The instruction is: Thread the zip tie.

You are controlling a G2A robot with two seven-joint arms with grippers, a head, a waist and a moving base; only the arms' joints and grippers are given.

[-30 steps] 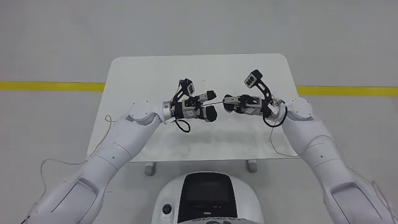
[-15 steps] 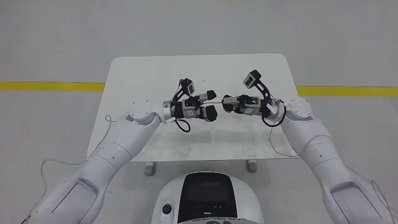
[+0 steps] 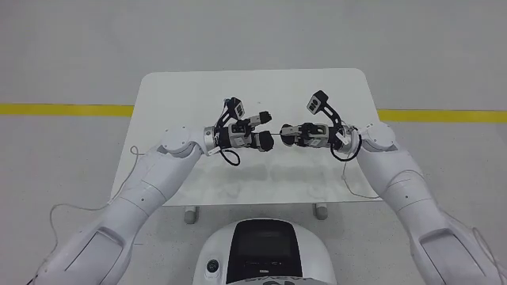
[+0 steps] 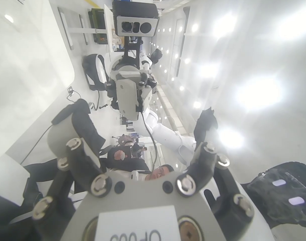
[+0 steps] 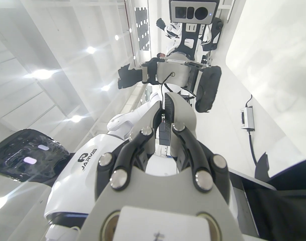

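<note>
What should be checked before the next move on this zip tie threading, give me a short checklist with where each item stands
1. Right tool grips the zip tie: ok, shut on it.
2. Left tool open to receive: ok, fingers spread wide.
3. Tie's free end between the left tool's fingers: ok, it runs in toward the palm.
4. Tools facing each other, raised off the table: ok.
5. Where the tie's head is and whether the tip has entered it: cannot tell.
</note>
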